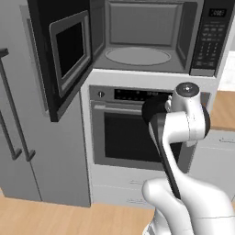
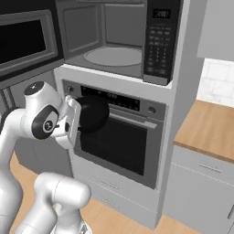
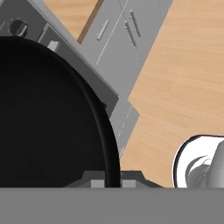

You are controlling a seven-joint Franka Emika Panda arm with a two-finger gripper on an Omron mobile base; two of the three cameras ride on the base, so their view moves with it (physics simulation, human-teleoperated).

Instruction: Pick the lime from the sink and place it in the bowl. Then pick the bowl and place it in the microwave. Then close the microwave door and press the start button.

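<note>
You've got the bowl (image 2: 93,113) pinched by its rim, jaws clamped down tight on the thin edge at the bottom middle of the hand view. In the right base view it sits center-left of the frame, tipped on its side in front of the wall oven (image 2: 119,145), with the gripper (image 3: 111,180) at its left edge. The microwave (image 1: 147,36) is up top with its cavity bare and the microwave door (image 1: 62,55) swung wide at upper left. I can't see the lime inside that black bowl. My guess: the bowl is stiff and light, but a rim grip on smooth matte plastic can swivel, and tilted like that a round lime could roll out. Level it before you lift toward the turntable.
</note>
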